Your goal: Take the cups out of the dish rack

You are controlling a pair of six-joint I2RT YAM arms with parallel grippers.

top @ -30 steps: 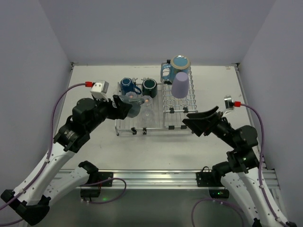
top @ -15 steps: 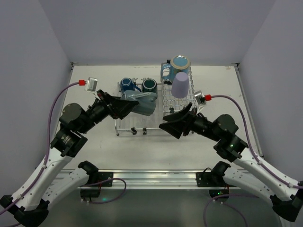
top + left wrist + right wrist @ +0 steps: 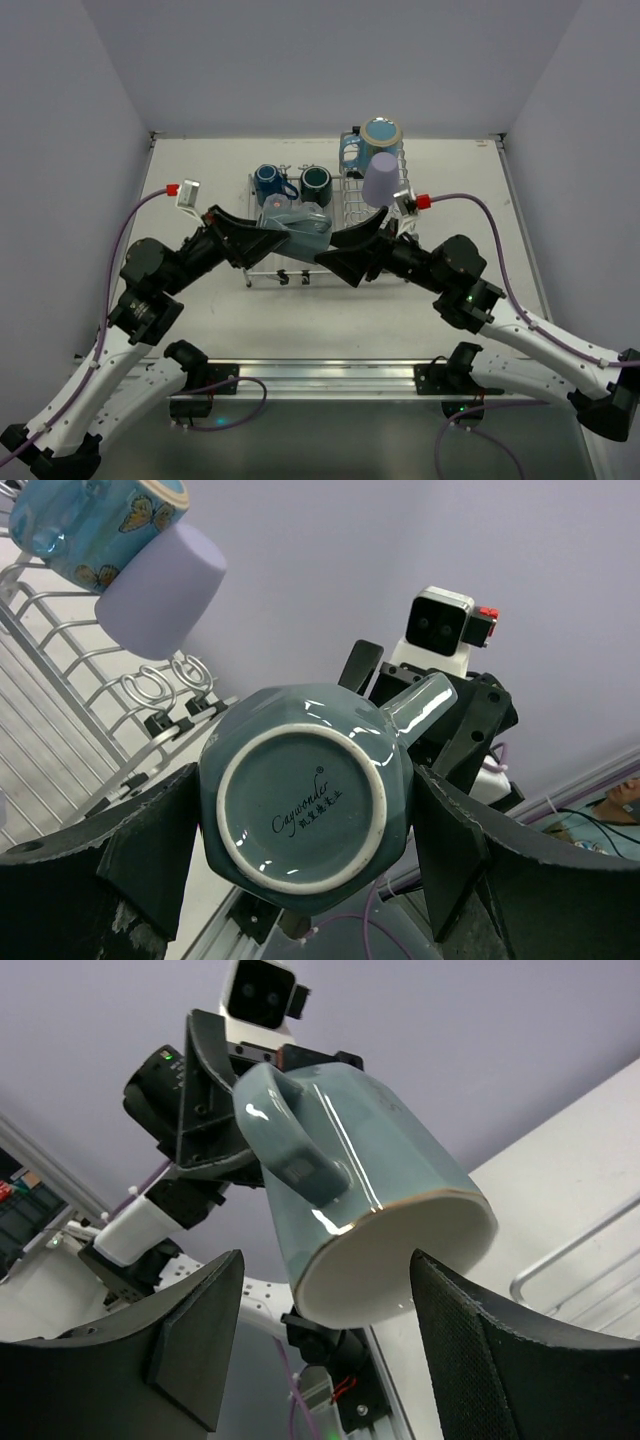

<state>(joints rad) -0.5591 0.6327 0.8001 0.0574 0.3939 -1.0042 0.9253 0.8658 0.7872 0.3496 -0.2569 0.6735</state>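
One grey-green mug hangs on its side above the dish rack, pinched across its body by the left end effector; the right end effector, spread wide, faces its open rim. A handover seems in hand: the right must close on the mug before the left releases.

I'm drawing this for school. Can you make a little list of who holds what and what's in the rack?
Left hand: shut on the grey-green mug, which is held sideways above the rack
Right hand: open, at the mug's mouth end
In the rack: blue mug, dark green mug, light-blue mug, tumbler
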